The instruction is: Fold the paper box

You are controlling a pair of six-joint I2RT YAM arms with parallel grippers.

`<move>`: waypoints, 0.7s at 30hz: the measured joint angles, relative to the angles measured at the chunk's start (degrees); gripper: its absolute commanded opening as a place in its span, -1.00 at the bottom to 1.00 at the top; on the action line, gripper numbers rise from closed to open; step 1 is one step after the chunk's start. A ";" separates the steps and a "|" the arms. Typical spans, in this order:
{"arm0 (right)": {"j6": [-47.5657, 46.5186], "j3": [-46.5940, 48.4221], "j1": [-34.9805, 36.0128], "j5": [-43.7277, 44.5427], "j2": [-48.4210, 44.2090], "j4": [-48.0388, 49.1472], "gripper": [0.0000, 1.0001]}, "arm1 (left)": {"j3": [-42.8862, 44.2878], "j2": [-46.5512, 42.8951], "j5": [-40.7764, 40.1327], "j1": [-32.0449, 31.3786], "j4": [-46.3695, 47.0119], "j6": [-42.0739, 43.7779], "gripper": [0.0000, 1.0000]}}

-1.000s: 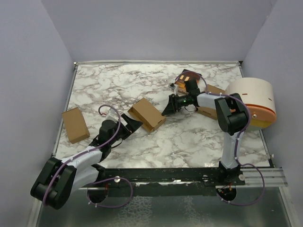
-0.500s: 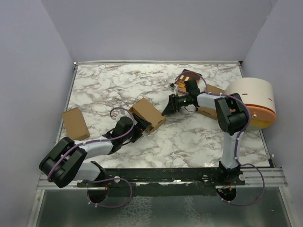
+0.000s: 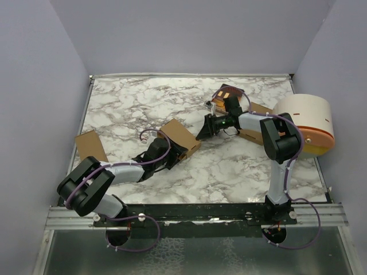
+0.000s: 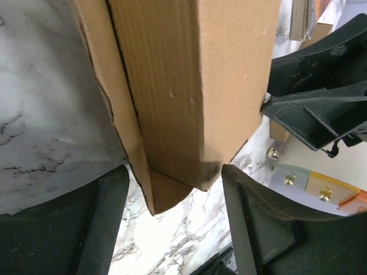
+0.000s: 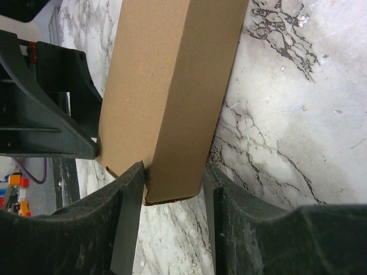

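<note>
Two arms reach toward the paper box (image 3: pixel 179 137) in the top view. It lies mid-counter (image 3: pixel 132 103), a plain tan surface, long axis diagonal from far-left to near-right. The left tool (image 3: pixel 167 158) is at its near long side and the right tool (image 3: pixel 202 133) is just off its far-right corner. Other items: a second tan box (image 3: pixel 90 146) at the left edge, a white drum (image 3: pixel 307 121) w/ an orange band at the right, and a reddish-brown booklet (image 3: pixel 223 96) behind the right arm; its print is too small to read. Left wrist view: the box (image 4: pixel 189 80) fills the top and shows bare corrugated cardboard w/ a loose flap edge on the left. Its lower corner dips between the left tool's (image 4: pixel 172 172) fingers (image 4: pixel 109 223), which are spread apart. Can't tell if the pads touch. The right tool (image 4: pixel 321 97) shows dark at the right. Right wrist view: the box (image 5: pixel 172 80) runs lengthwise away from the camera, its end framed by the right tool's (image 5: pixel 172 169) spread fingers (image 5: pixel 129 223). Grip not evident. The left tool (image 5: pixel 46 114) sits at the box's left, w/ marble counter (image 5: pixel 287 114) on the right.
</note>
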 measured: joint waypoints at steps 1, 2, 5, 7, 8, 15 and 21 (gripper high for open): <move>0.00 0.00 0.00 0.00 0.00 0.00 -0.11 | 0.02 0.39 0.00 -0.07 -0.04 -0.26 0.08; 0.00 0.00 0.00 0.00 0.00 0.00 -0.11 | 0.04 0.59 0.00 -0.13 -0.13 -0.52 -0.09; 0.00 0.00 0.09 -0.02 0.02 -0.04 -0.11 | 0.68 0.74 0.00 -0.39 -0.07 -1.31 -0.44; 0.00 0.02 0.11 -0.02 0.07 -0.02 -0.11 | 1.03 0.74 0.04 -0.50 0.20 -1.38 -0.56; 0.00 0.02 0.11 -0.02 0.09 -0.02 -0.11 | 1.03 0.79 0.04 -0.50 0.31 -1.46 -0.62; -0.02 0.22 -0.17 0.00 0.09 0.02 -0.11 | 1.01 1.57 0.24 -0.57 2.10 -2.03 -0.63; -0.04 0.33 -0.17 0.00 0.11 0.00 -0.11 | 0.98 1.62 0.28 -0.61 2.29 -0.76 0.02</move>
